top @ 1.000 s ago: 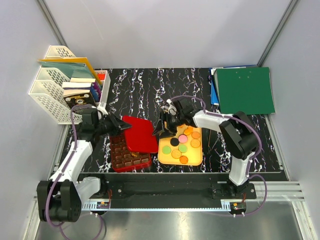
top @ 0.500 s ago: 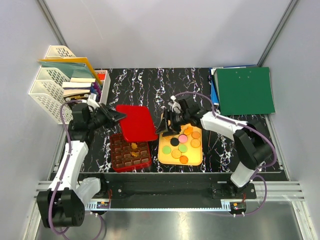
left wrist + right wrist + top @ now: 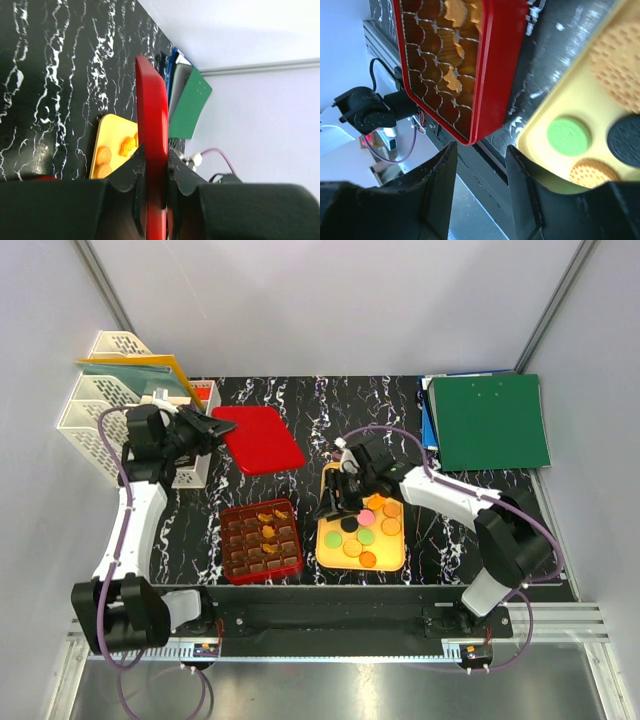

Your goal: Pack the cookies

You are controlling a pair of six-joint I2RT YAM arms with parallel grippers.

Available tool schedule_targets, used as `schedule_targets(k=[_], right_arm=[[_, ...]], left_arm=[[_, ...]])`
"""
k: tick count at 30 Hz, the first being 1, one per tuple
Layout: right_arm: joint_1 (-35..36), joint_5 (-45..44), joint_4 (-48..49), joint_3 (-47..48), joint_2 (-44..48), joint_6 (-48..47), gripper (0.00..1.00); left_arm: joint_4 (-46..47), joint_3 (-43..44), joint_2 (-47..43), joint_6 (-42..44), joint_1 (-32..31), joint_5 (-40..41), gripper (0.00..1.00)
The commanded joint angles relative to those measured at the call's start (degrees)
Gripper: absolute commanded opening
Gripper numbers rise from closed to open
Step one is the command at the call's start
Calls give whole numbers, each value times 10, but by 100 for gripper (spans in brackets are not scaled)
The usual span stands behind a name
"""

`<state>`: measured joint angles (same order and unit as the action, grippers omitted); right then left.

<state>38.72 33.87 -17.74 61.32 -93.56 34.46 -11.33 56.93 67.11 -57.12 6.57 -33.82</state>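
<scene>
Cookies lie on the yellow tray point(image 3: 330, 552): orange point(image 3: 391, 527), green point(image 3: 366, 537), pink point(image 3: 366, 516) and black point(image 3: 349, 524). A few orange cookies point(image 3: 266, 517) sit in the red grid box point(image 3: 262, 566). My left gripper point(image 3: 212, 428) is shut on the edge of the red lid point(image 3: 258, 438) and holds it at the back left, away from the box. In the left wrist view the lid point(image 3: 151, 115) stands edge-on between my jaws. My right gripper point(image 3: 335, 502) is open and empty over the tray's left edge. The right wrist view shows the box point(image 3: 497, 60) and the tray's cookies point(image 3: 568, 136).
A white file rack point(image 3: 95, 425) with papers stands at the back left, close to my left arm. A green folder point(image 3: 490, 420) lies on blue ones at the back right. The black marbled table ends at a metal rail point(image 3: 320, 620) in front.
My left gripper has carried the red lid off the grid box, up and back to the left, uncovering the box. My right gripper has shifted slightly right over the tray's left edge.
</scene>
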Motion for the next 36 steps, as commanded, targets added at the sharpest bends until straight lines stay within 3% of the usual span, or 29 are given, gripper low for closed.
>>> schedule_targets(k=[1, 8, 30, 36], right_arm=[[36, -36, -17, 66, -32, -34, 51], [63, -50, -28, 121, -94, -41, 50], [100, -83, -42, 177, -195, -60, 47], [101, -100, -45, 178, -212, -61, 35]], left_arm=[[5, 73, 25, -4, 5, 9, 0], [0, 112, 54, -5, 5, -4, 0], [24, 76, 63, -19, 5, -18, 0], [25, 70, 62, -19, 6, -19, 0]])
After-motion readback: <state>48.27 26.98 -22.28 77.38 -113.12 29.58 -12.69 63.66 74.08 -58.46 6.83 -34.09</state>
